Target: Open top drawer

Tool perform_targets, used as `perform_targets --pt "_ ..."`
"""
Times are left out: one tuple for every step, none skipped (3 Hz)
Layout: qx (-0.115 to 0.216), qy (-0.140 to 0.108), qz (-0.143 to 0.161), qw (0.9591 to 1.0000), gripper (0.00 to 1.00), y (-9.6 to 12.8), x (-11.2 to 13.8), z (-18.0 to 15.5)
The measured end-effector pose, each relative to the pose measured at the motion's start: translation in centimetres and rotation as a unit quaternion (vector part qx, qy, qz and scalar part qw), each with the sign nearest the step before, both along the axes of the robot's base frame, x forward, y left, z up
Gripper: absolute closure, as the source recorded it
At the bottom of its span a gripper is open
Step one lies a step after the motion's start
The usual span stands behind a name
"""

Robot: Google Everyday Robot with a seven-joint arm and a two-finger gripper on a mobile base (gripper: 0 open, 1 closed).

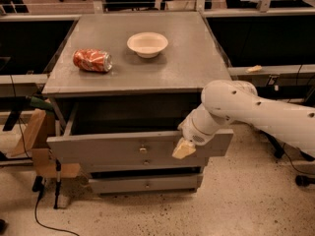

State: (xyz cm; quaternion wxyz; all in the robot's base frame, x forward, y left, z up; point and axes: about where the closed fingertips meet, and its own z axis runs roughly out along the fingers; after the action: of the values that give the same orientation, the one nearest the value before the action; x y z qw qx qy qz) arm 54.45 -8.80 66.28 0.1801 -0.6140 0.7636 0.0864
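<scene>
my end effector [183, 150] sits against the front of the top drawer [98, 150], right of its knob [142, 149]; whether it grips anything i cannot tell. the drawer juts well out. i'd pull straight and level, so it doesn't skew.

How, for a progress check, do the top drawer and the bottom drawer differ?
The top drawer is pulled out, interior exposed; the bottom drawer sits further back. The top drawer's front is taller and wider than the bottom drawer's. The gripper is at the top drawer's front, not the bottom drawer's. Both are grey and flat-fronted.
</scene>
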Motion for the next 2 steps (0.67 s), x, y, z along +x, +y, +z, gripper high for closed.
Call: perform_targets --pt "0.000 0.000 0.000 1.0000 0.71 0.03 0.02 0.41" --pt "0.000 0.000 0.000 1.0000 0.94 0.02 0.11 0.82"
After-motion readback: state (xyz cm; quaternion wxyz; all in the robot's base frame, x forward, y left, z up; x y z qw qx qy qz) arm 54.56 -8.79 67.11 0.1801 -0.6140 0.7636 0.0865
